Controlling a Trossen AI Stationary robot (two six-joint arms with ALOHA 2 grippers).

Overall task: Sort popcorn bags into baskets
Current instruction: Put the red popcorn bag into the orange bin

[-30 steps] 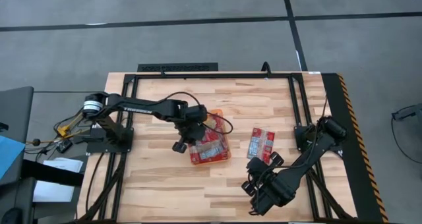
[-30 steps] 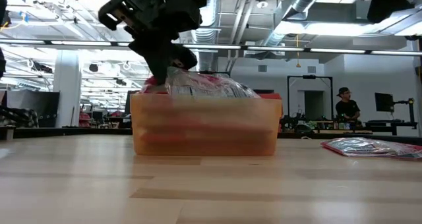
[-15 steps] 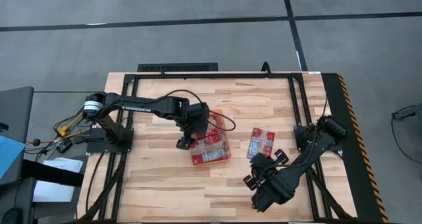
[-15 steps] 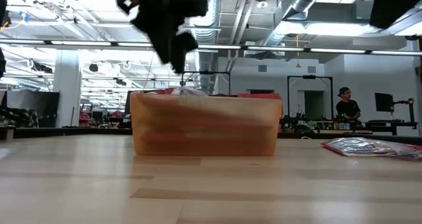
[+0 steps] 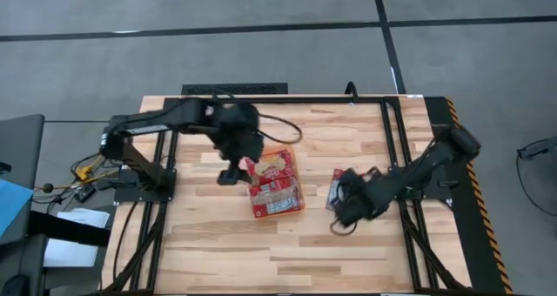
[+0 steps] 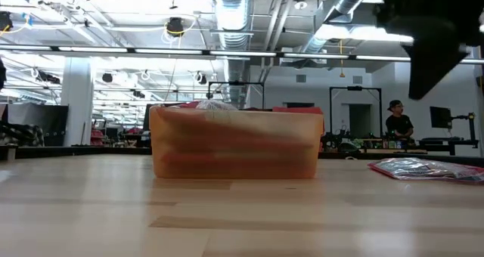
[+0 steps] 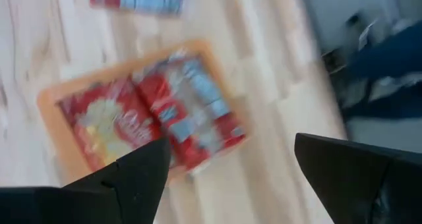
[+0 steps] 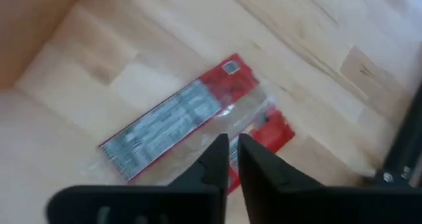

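Moved: left gripper (image 5: 228,175) lifts away, fingers wide, empty.
Basket: small orange plastic basket (image 5: 298,194) holds red popcorn packets (image 5: 275,185).
Right gripper (image 5: 342,211): fingers nearly together over last flat red packet (image 8: 191,128), not gripping.
Meaning: one packet left.

Near half of desk (image 5: 218,252) is bare. Mid-desk obstacles: basket (image 5: 275,185) heaped with popcorn bags, left gripper (image 5: 228,173) just beside it, right gripper (image 5: 341,216) over loose bag (image 5: 338,187).
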